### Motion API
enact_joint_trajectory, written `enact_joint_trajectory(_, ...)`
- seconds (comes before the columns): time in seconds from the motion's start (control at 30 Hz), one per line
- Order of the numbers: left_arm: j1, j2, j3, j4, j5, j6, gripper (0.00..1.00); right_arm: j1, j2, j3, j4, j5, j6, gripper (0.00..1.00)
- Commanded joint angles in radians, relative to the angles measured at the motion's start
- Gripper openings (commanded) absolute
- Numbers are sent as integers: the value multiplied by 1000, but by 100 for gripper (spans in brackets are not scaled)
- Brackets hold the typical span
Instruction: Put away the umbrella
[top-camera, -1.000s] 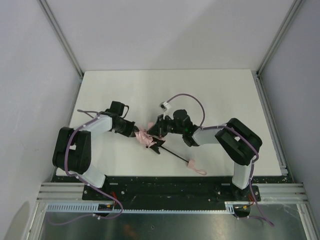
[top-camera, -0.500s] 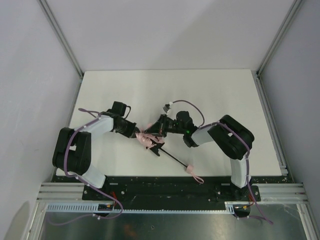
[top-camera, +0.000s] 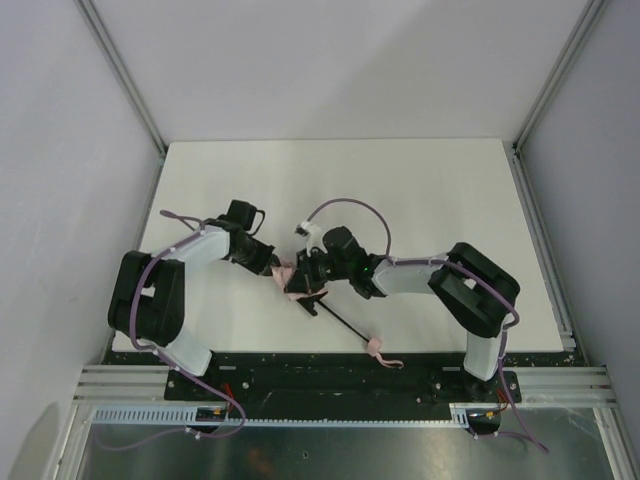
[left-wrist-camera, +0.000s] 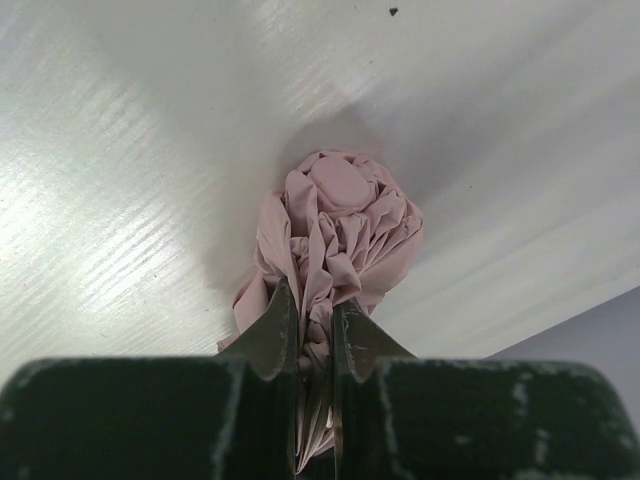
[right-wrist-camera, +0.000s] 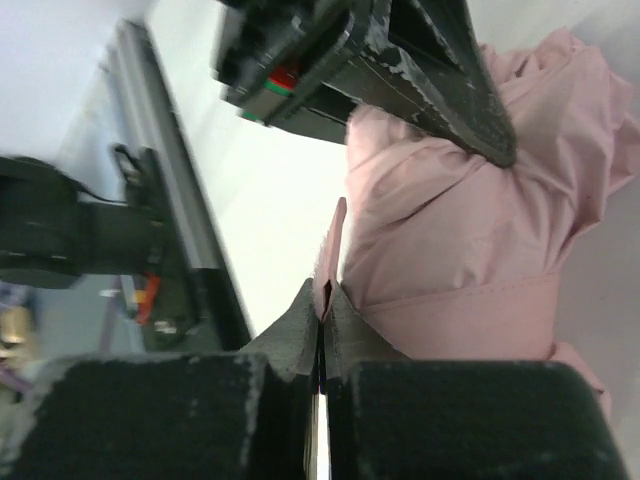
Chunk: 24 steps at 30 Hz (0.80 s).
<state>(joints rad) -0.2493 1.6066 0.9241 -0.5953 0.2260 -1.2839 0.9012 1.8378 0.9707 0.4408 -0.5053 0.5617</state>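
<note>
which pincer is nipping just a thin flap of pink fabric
The right pincer, shut on a thin flap of the pale pink fabric folding umbrella. The left pincer clamps a thick bunched fold.

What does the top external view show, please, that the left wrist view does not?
Only the top external view shows the umbrella's black shaft, pink handle and the right gripper. Only the left wrist view shows close folds in the pink fabric and a round cap at their end. Both show the left gripper shut on that fabric.
</note>
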Motion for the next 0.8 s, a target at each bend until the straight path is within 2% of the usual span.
enact_joint_trajectory(0.0,14,41,19,-20,-206,-12,0,49,100,41,-122,125,-267,0)
enact_joint_trajectory(0.1,14,39,35,-34,-191,-18,0,29,171,29,-129,259,-281,0)
enact_joint_trajectory(0.2,13,42,48,-34,-159,-23,0,-27,224,-7,-75,298,-232,0)
enact_joint_trajectory(0.3,14,46,61,-34,-147,-14,0,-95,246,-57,-6,243,-160,0)
enact_joint_trajectory(0.4,16,52,78,-32,-133,1,2,-165,299,-74,59,91,-58,0)
enact_joint_trajectory(0.47,19,63,97,-32,-123,22,17,-202,348,-85,103,4,22,0)
enact_joint_trajectory(0.5,21,64,109,-30,-122,33,32,-219,373,-92,132,-36,64,0)
enact_joint_trajectory(0.6,24,51,141,-19,-133,77,66,-264,437,-100,228,-141,190,0)
enact_joint_trajectory(0.73,54,6,167,31,-117,158,93,-319,480,-94,300,-227,337,0)
enact_joint_trajectory(0.77,64,-8,170,49,-102,185,96,-334,485,-94,318,-244,368,0)
